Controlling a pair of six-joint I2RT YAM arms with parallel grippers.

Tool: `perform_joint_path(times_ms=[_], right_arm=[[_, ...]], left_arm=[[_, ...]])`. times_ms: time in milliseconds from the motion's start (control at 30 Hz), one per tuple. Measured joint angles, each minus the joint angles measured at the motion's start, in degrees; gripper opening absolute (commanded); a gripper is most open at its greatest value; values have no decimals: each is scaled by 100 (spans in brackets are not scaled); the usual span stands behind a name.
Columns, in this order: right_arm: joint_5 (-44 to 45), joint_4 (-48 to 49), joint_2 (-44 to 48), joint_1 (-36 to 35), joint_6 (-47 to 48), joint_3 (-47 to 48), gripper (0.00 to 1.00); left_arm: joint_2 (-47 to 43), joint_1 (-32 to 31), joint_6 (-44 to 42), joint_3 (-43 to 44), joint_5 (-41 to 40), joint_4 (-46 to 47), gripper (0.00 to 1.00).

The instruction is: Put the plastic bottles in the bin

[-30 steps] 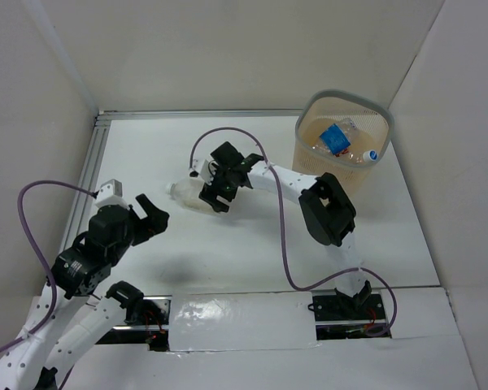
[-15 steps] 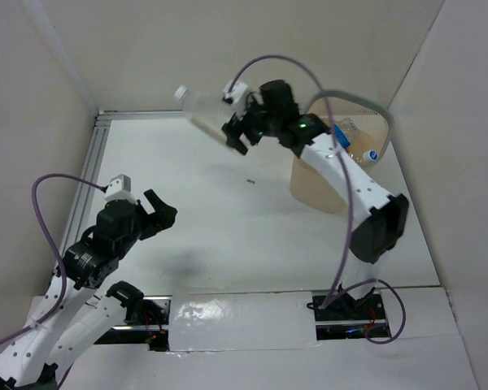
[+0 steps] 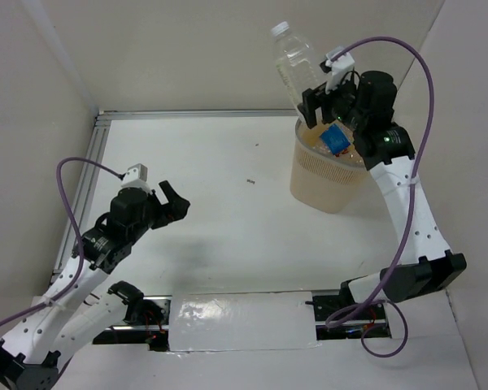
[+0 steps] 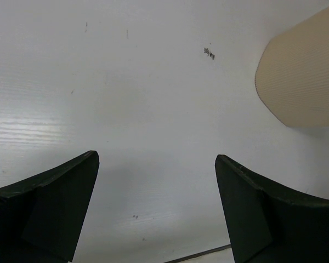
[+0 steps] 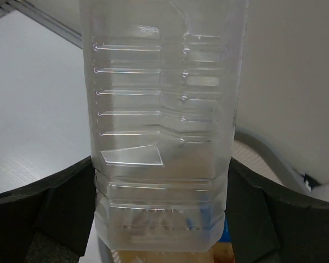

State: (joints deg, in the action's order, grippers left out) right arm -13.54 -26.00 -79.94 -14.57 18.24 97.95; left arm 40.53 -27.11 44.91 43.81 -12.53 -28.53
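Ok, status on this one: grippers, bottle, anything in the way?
Right gripper shut on clear bottle, cap up, above the bin. Left gripper open, empty, over the table. Nothing visible blocking the drop.

A clear white-capped bottle (image 3: 297, 69) hangs nearly upright above the beige bin (image 3: 325, 183) (blue-labelled bottle (image 3: 336, 140) inside).

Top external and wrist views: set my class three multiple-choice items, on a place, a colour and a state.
1. The bin stands: A near left; B centre; C far right.
2. The held bottle's cap is: A white; B red; C green.
3. The left gripper's fingers are: A shut on a bottle; B open, empty; C gripping the bin.
Key: C, it sits at the table's far-right side; A, white cap in top view; B, only table between the spread fingers.
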Motion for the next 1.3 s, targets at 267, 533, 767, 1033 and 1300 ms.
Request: perform_joint_path(times_ms=[267,533,767,1033,1300], right_arm=[[-413,-337,341,1388,-125,-894,42],[-1119,-822,400,1919,-109,-1025,100],[-1497,-1019,553,2144,-35,-1123,100],[-2092,-1172,905,2334,133,-601,100],[-2669,-1209,1419,1523,76,-586,100]], left_arm=[[282,0,-140,0,240,382,100],[527,0,-280,4,420,638,100],[686,0,-474,214,527,732,100],[846,0,-671,400,616,935,100],[905,0,-763,409,844,1032,100]])
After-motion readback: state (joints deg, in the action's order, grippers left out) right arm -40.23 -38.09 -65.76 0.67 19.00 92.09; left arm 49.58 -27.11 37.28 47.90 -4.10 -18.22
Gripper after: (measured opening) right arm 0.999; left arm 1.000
